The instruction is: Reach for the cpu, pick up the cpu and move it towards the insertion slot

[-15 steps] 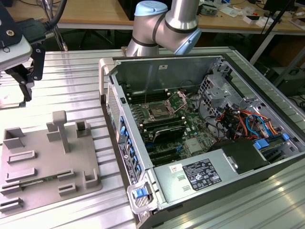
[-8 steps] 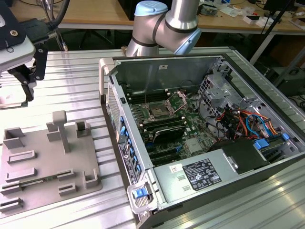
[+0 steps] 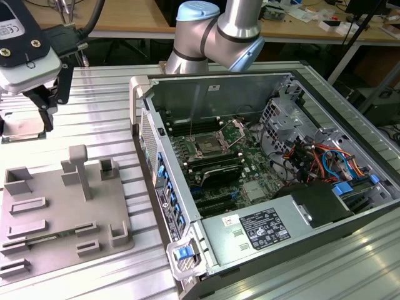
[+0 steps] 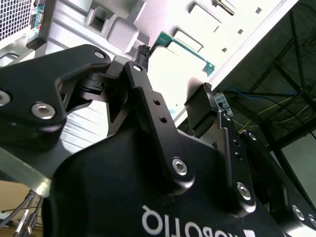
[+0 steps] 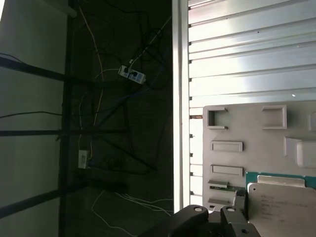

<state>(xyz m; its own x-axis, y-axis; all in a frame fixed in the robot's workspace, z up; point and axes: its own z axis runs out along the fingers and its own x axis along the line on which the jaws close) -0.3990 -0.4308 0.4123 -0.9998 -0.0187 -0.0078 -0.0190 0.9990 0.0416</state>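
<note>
Gripper [image 3: 28,120] clenched on the cpu [image 3: 22,129], at 10 o'clock in the exterior view, over the ribbed table [image 3: 106,112]. Grey fixture plate [image 3: 56,212] at 6 o'clock from it. Insertion slot [image 3: 209,147] well apart toward 3 o'clock, on the motherboard [image 3: 250,169] inside the open computer case [image 3: 140,125].

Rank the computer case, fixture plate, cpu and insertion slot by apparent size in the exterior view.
1. computer case
2. fixture plate
3. cpu and insertion slot: they look about alike. The cpu is cut by the frame edge and may be nearer the camera, so these two are unranked.
</note>
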